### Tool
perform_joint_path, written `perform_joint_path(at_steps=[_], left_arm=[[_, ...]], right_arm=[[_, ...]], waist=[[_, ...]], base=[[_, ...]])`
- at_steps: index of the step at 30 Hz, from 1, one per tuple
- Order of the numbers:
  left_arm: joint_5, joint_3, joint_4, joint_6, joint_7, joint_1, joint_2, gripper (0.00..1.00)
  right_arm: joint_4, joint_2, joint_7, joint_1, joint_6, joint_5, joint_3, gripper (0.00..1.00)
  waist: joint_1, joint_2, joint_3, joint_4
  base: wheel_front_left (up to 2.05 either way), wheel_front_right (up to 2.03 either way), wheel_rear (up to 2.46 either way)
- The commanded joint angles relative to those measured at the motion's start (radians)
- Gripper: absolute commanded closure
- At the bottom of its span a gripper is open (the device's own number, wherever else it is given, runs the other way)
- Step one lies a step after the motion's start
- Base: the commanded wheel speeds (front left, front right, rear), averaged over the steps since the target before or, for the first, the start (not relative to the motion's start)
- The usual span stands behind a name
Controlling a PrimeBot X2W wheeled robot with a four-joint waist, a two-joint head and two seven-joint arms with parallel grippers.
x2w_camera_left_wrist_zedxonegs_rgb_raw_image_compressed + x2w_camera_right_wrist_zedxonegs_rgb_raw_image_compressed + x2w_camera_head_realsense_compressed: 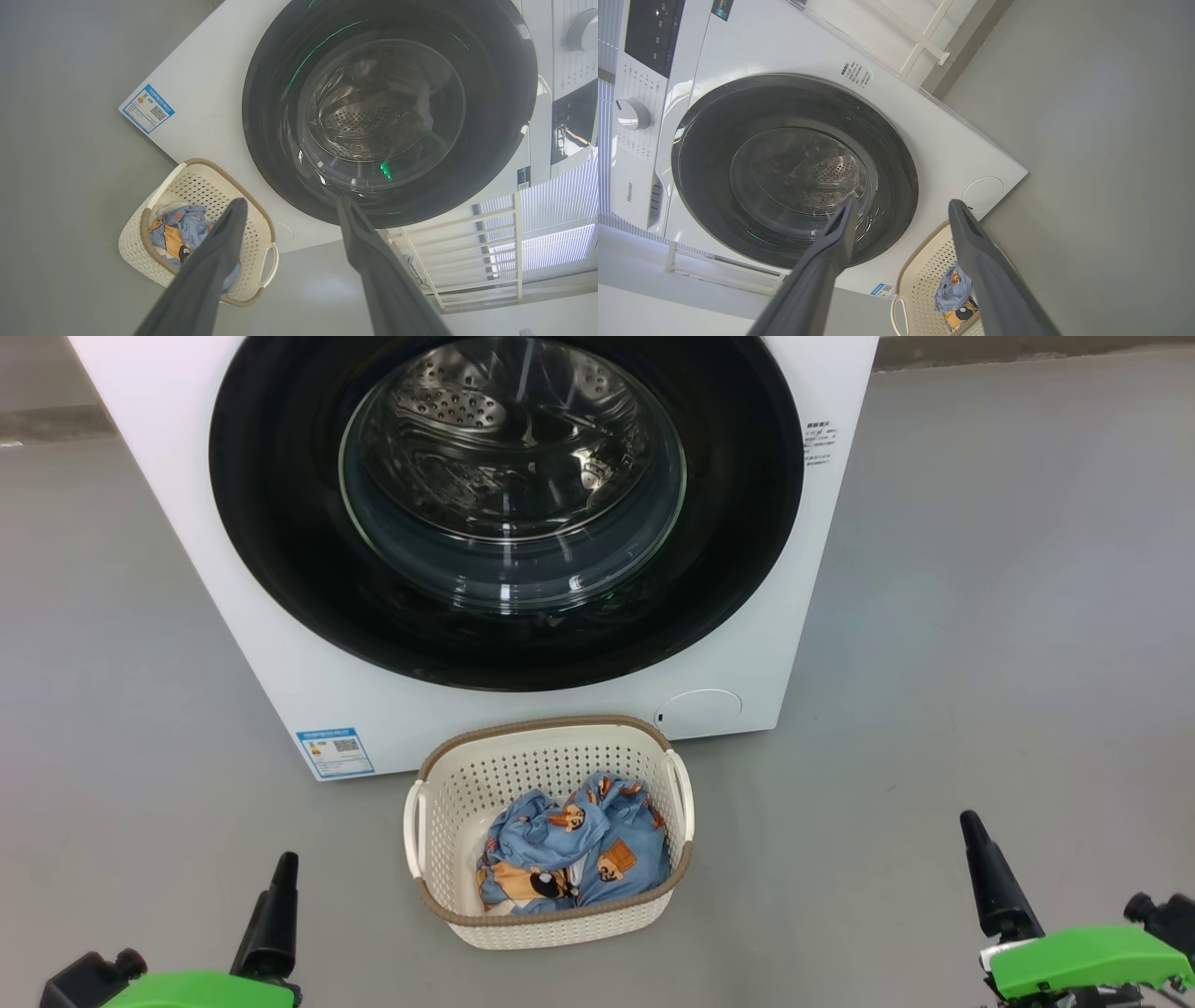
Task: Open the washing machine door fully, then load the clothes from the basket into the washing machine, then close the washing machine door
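Smooth grey floor (1008,616) spreads across the frame. The washing machine (392,719) stands at upper centre, its washing machine door (509,495) shut, with the basket (551,721) holding the clothes (579,849) just below (on the floor). The left gripper (292,201) and right gripper (902,203) gape wide, empty.

Head view high, tilted steeply down at the washing machine (280,691) and the basket (546,721) before it, both wrist views lower, rolled sideways, facing the door (266,116) from either side, all three sharing door and basket
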Motion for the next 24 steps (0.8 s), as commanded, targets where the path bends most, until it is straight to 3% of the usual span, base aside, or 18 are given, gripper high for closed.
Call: perform_joint_path(at_steps=[1, 24], left_arm=[[0.033, 0.011, -0.032, -0.002, -0.012, -0.049, 0.025, 0.00], [0.295, -0.004, -0.065, -0.003, -0.080, -0.063, 0.044, 0.00]], right_arm=[[-0.027, -0.014, -0.013, -0.053, 0.000, -0.037, 0.016, 0.00], [-0.047, -0.027, -0.080, -0.092, -0.001, -0.351, 0.041, 0.00]], waist=[[-0.0001, 0.0000, 0.000, -0.001], [-0.0001, 0.0000, 0.010, 0.002]], base=[[0.00, 0.00, 0.00], [0.00, 0.00, 0.00]])
